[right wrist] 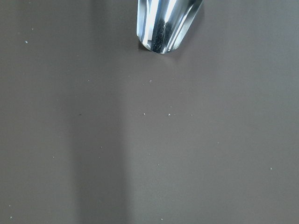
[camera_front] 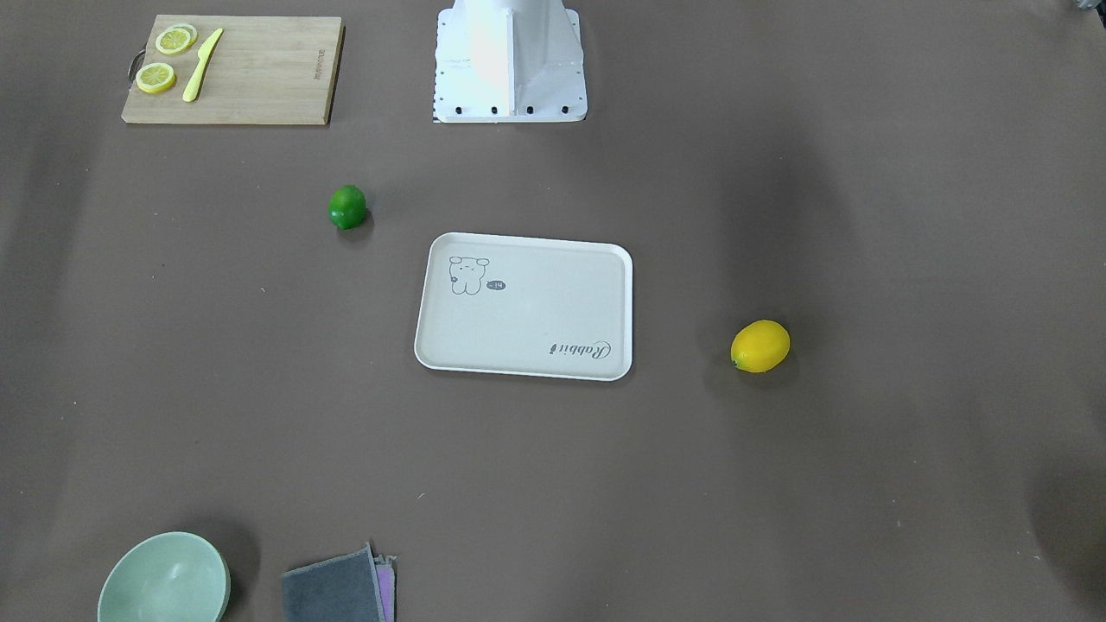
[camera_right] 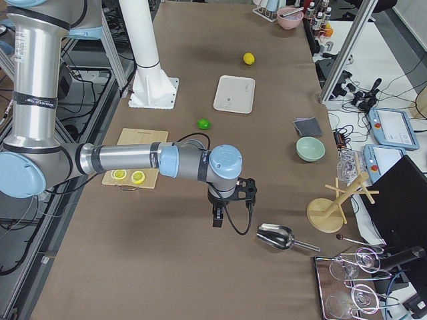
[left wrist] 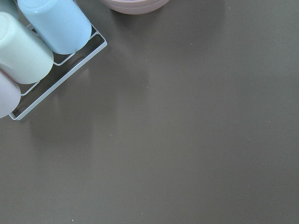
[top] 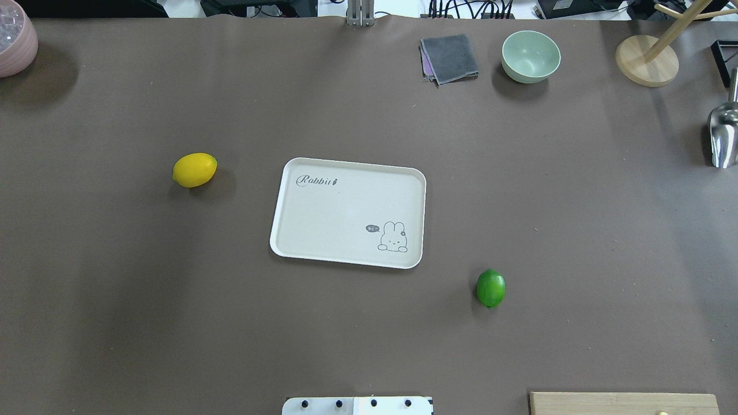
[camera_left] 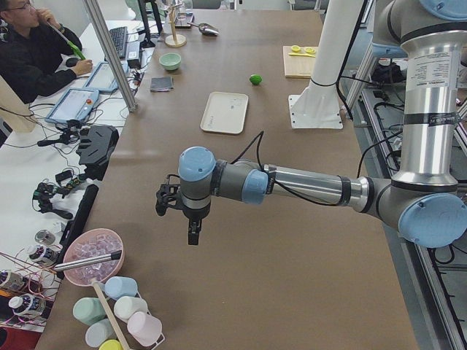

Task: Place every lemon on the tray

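Note:
The cream-white tray (top: 346, 213) lies in the middle of the table with nothing on it; it also shows in the front view (camera_front: 536, 320). The yellow lemon (top: 195, 170) lies on the table to the tray's left, also seen in the front view (camera_front: 760, 345). The green lemon (top: 490, 287) lies near the tray's near right corner, also seen in the front view (camera_front: 347, 207). My left gripper (camera_left: 193, 233) hangs over the table's left end, far from both. My right gripper (camera_right: 217, 217) hangs over the right end. I cannot tell whether either is open or shut.
A cutting board (camera_front: 233, 69) holds lemon slices and a yellow knife. A green bowl (top: 530, 56) and a grey cloth (top: 450, 57) sit at the far edge. A metal scoop (top: 723, 135) and a wooden stand (top: 646, 60) are at the right end, a pink bowl (top: 14, 40) and a cup rack (left wrist: 42, 42) at the left end.

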`<move>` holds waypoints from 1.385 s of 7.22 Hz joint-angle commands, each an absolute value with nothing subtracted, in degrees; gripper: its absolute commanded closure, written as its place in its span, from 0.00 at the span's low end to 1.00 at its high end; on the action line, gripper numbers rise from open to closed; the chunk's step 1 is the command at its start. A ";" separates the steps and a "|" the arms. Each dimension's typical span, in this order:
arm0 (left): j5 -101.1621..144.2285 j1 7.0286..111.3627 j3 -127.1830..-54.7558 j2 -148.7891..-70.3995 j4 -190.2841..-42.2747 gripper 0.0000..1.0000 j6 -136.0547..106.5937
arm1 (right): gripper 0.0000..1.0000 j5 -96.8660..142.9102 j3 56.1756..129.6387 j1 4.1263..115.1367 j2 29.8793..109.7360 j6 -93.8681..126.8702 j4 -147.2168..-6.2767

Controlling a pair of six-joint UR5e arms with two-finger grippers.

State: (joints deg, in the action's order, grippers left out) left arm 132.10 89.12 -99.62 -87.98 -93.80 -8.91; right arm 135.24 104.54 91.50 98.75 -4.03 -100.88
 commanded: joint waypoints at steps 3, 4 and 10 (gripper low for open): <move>132.54 88.95 -100.02 -88.68 -93.87 0.02 -9.40 | 0.00 138.16 104.85 91.49 98.18 -3.69 -100.82; 132.71 88.86 -100.63 -89.12 -93.87 0.02 -9.40 | 0.00 138.16 105.03 91.49 97.91 -3.69 -100.11; 132.45 78.87 -98.37 -92.79 -116.42 0.02 -10.11 | 0.00 140.71 105.12 83.27 97.04 3.45 -82.28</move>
State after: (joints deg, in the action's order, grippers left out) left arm 132.69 82.70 -99.90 -90.74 -110.51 -9.77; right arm 140.01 105.07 87.54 97.53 -1.97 -85.02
